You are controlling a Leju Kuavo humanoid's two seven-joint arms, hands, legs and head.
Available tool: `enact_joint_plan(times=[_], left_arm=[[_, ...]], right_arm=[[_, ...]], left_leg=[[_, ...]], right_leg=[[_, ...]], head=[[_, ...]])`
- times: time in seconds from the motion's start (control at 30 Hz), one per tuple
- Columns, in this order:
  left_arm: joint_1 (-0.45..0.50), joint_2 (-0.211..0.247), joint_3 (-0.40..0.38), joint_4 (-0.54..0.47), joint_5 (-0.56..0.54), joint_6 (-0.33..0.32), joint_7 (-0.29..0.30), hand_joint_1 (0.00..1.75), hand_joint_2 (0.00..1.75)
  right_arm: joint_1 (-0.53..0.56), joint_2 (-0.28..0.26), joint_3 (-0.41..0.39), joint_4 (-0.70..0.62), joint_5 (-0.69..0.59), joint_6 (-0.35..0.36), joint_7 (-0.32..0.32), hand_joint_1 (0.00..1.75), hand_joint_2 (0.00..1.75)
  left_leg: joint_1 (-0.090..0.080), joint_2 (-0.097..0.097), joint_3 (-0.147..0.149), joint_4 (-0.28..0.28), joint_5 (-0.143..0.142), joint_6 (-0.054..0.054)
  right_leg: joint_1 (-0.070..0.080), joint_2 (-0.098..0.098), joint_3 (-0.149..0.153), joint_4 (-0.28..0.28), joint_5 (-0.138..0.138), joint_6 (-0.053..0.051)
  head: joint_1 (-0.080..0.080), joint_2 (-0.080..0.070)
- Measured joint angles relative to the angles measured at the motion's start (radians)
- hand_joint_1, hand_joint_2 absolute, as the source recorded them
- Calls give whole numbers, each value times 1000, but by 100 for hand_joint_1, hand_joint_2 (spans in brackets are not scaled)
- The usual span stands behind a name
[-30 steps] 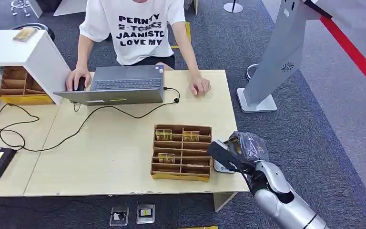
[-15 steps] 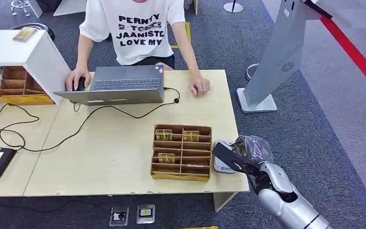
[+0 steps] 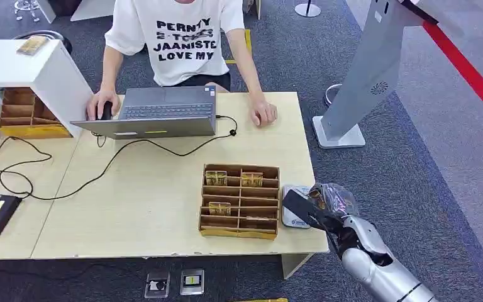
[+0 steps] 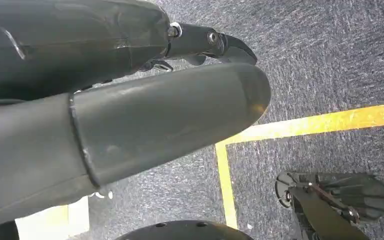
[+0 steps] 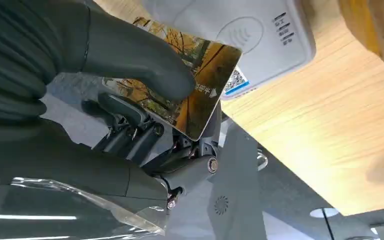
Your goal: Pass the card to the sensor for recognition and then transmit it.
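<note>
The right hand pinches the card between thumb and fingers (autumn-tree print facing the thumb), holding it just beside the white sensor at the table edge. The left hand hangs over carpet; its grasp is unclear.

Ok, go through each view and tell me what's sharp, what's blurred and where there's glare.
Head view: evenly lit, sharp across the table, soft shadows. Right wrist view: the card in the right hand is crisp, the white card reader slightly soft, and bright streaks of glare lie on the plastic wrap. Left wrist view: the left hand is close and sharp, the carpet sharp too.
</note>
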Motion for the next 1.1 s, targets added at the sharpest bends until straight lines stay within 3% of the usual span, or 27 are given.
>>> enact_joint_plan(times=[0.3,1.1], left_arm=[[0,1,0,0,-2,-3,0,0,0],[0,1,2,0,6,4,6,0,0]], right_arm=[[-15,21,0,46,-90,-4,-36,175,175],[-81,84,5,201,-134,23,-67,175,175]], left_leg=[[0,0,0,0,0,0],[0,0,0,0,0,0]], right_leg=[[0,0,0,0,0,0],[0,0,0,0,0,0]], head=[[0,0],[0,0]])
